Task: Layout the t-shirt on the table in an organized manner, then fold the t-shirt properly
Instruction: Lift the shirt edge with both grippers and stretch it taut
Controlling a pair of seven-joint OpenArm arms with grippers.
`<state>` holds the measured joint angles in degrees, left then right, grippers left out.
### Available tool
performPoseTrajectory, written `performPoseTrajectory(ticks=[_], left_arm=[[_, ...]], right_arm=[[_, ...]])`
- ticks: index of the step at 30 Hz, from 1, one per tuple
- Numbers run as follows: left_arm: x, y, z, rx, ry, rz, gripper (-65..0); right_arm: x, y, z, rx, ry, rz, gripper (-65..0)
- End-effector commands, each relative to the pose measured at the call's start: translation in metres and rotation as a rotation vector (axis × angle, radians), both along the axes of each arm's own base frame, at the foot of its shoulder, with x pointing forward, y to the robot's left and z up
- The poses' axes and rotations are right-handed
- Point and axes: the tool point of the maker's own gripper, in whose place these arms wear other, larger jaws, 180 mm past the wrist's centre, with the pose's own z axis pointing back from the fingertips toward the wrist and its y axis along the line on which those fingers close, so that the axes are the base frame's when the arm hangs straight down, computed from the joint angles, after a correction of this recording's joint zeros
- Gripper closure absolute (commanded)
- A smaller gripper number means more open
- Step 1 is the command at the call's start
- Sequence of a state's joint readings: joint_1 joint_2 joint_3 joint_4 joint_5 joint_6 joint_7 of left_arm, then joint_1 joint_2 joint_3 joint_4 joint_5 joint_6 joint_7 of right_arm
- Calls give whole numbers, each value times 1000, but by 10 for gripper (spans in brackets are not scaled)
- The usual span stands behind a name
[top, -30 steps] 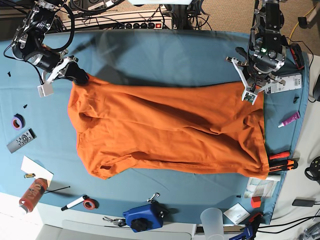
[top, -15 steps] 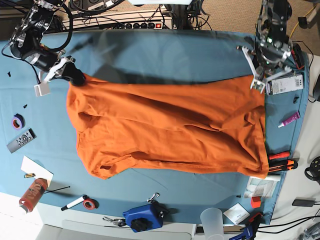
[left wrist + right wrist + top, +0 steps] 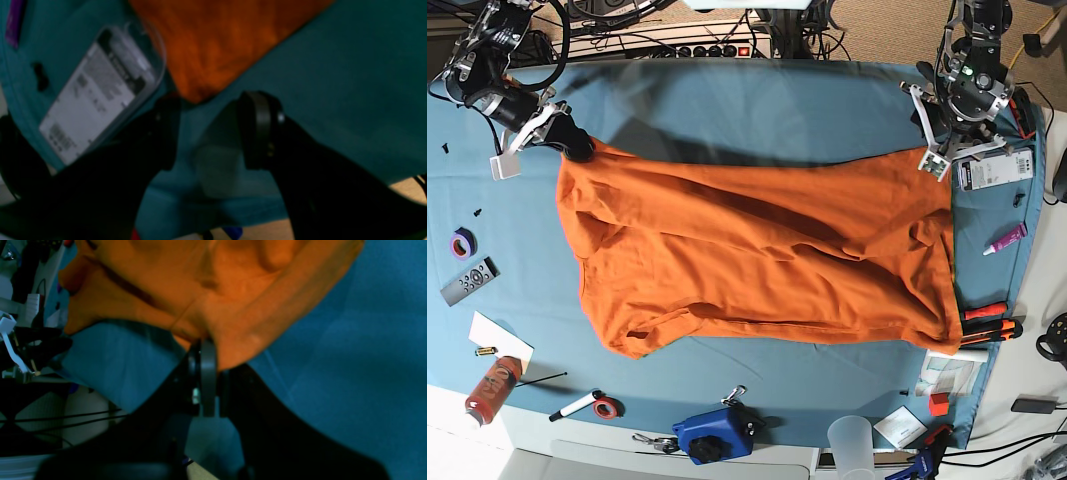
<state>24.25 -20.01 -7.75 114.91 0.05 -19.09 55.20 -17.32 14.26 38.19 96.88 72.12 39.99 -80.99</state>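
Observation:
The orange t-shirt [image 3: 757, 250] lies spread across the teal table [image 3: 757, 110], with some wrinkles. My right gripper [image 3: 577, 148], at the left of the base view, is shut on the shirt's far left corner; the right wrist view shows the jaws [image 3: 203, 353] pinching orange fabric [image 3: 233, 290]. My left gripper [image 3: 939, 158] is at the shirt's far right corner. In the left wrist view it [image 3: 210, 130] is open, with bare table cloth [image 3: 350, 83] between the fingers and the tip of the shirt corner [image 3: 213, 43] just at the fingertips.
A plastic label card [image 3: 994, 167] lies beside the left gripper and shows in the left wrist view [image 3: 96, 93]. A purple marker [image 3: 1007, 238] and orange-handled tools [image 3: 987, 322] lie at the right edge. A remote [image 3: 469, 281], a tape roll [image 3: 463, 241], a blue device [image 3: 715, 435] and a cup [image 3: 852, 440] lie around the shirt.
Both grippers moved toward the far edge, drawing the shirt's far edge out straighter. The right gripper pulled its corner up and to the left in the base view.

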Motion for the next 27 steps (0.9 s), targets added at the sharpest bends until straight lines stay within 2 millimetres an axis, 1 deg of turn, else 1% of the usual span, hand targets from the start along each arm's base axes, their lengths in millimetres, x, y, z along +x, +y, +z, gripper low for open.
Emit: performPoseTrajectory(ticks=[1,5,7,11,16,18,21,23,24,27], left_arm=[[-1,-4,1,-9,0,-26,-309],[7,-18,7,-51,-54,-113,-301],[11,-23,10,-53,-84,-161,-270],[17,-18,12,-8,-100,-180,-236],[40,-12,17,2,-140,-155,-229],[44,-12,13,1,-128,-169,-227],[40,-11,1,-7,-90,-175,-195],[35,-8,-8,-13,-58,-163,-159],[32,-7,-12,-17,-39,-156,-127],[27,-9,-18,-45,-11,-142,0]], right_arm=[[7,-3,14,-1,-52,-2,0],[7,-3,14,-1,-52,-2,0],[7,-3,14,0,-53,-2,0],[7,-3,14,0,-52,-2,0],[7,-3,14,0,-52,-2,0],[7,-3,14,0,-52,-2,0],[7,-3,14,0,-52,-2,0],[7,-3,14,0,-53,-2,0],[7,-3,14,0,-53,-2,0],[7,-3,14,0,-53,-2,0]])
